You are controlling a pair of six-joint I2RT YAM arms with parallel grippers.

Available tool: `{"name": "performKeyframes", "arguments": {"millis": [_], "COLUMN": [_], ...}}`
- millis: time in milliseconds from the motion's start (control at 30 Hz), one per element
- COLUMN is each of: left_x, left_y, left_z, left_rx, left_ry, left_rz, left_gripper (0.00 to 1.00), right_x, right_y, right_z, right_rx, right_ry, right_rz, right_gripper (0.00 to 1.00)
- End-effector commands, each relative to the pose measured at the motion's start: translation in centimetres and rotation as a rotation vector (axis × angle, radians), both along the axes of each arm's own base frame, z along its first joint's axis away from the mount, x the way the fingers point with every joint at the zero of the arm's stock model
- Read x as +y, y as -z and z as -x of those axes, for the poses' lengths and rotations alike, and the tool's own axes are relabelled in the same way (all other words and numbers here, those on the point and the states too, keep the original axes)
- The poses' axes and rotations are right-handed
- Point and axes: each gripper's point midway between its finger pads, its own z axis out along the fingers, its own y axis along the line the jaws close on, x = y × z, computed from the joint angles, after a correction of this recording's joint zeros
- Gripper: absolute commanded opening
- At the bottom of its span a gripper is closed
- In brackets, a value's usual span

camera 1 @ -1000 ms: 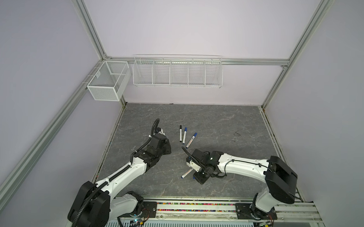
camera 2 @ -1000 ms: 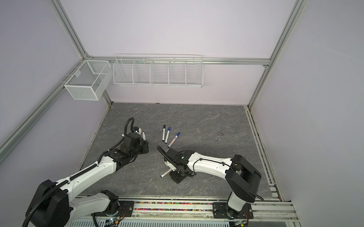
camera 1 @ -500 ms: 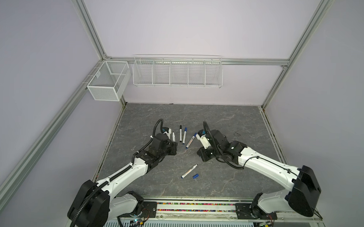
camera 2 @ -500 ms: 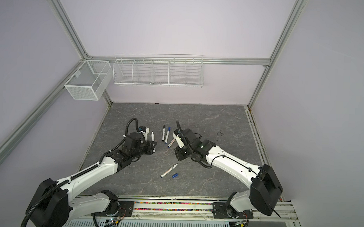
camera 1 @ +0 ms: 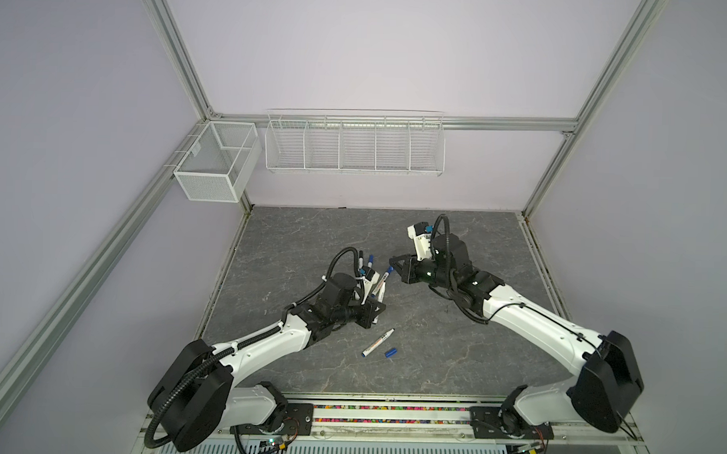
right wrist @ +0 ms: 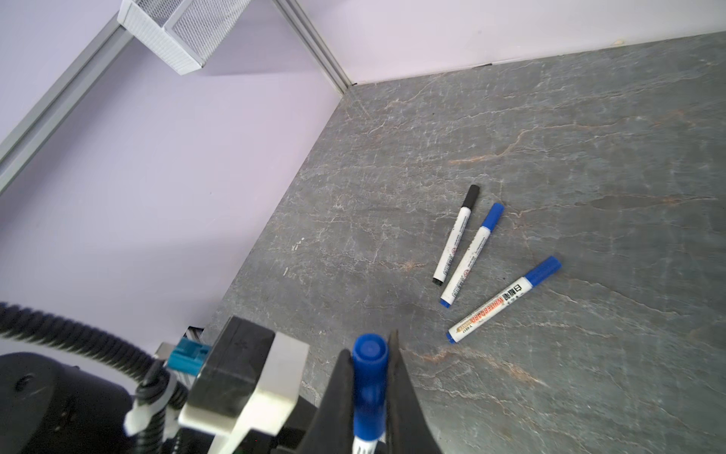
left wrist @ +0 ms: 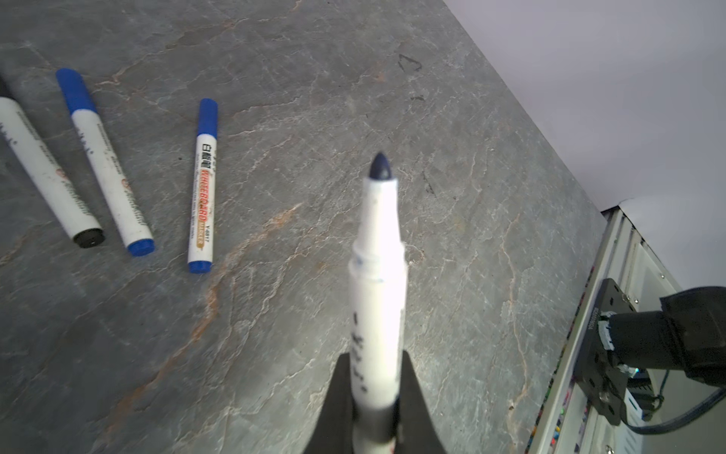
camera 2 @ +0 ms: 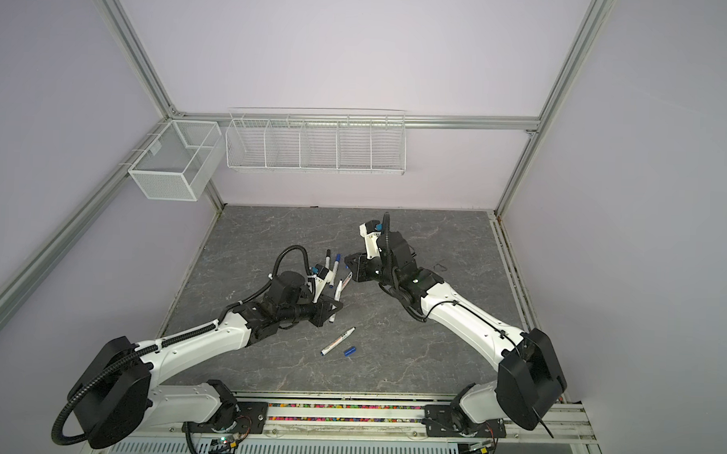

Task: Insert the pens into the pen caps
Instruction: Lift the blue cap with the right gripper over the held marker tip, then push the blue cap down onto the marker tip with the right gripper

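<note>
My left gripper (left wrist: 376,355) is shut on an uncapped pen (left wrist: 377,251) whose dark blue tip points away from the jaws. The blue pen cap (right wrist: 369,377) sits upright in my right gripper (right wrist: 369,342), which is shut on it. In a top view the left gripper (camera 1: 380,309) sits low at mid-table, and the right gripper (camera 1: 394,263) hangs a little behind it, apart. Three capped pens lie together: one black (right wrist: 455,236) and two blue (right wrist: 471,255) (right wrist: 505,298). Another uncapped pen (camera 1: 377,343) and a loose blue cap (camera 1: 390,353) lie nearer the front.
A long wire basket (camera 1: 354,146) hangs on the back wall and a mesh box (camera 1: 214,166) on the left wall. Metal frame posts bound the grey stone-pattern table (camera 1: 453,335). The arms' mounting rail (camera 1: 388,414) runs along the front. A small dark loop (camera 2: 439,266) lies at mid-right.
The right gripper has risen from the loose pen and cap at the front and moved back to mid-table. The left gripper has moved right and forward. Both stay shut.
</note>
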Motion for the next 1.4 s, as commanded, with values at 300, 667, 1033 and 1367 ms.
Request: {"name": "performKeyframes", "arguments": {"millis": [300, 667, 1033, 1367], "left_x": [-0.8, -0.6, -0.6, -1.4], "left_y": [-2.1, -2.0, -2.1, -7.2], "left_z": [0.0, -0.3, -0.4, -1.4], "left_rx": [-0.068, -0.070, -0.073, -0.158], "left_ry": [0.038, 0.023, 0.013, -0.018], "left_rz": [0.042, 0.039, 0.038, 0.185], "left_gripper": [0.00, 0.00, 0.00, 0.00], "right_x": [1.5, 1.0, 1.0, 0.6], "right_y": [1.9, 2.7, 3.3, 3.0], "right_z": [0.9, 1.9, 3.2, 5.6], "right_rx": [0.057, 0.065, 0.087, 0.132], "right_ry": [-0.039, -0.053, -0.092, -0.190], "right_rz": [0.031, 0.064, 0.065, -0.002], "right_gripper": [0.09, 0.09, 0.09, 0.09]}}
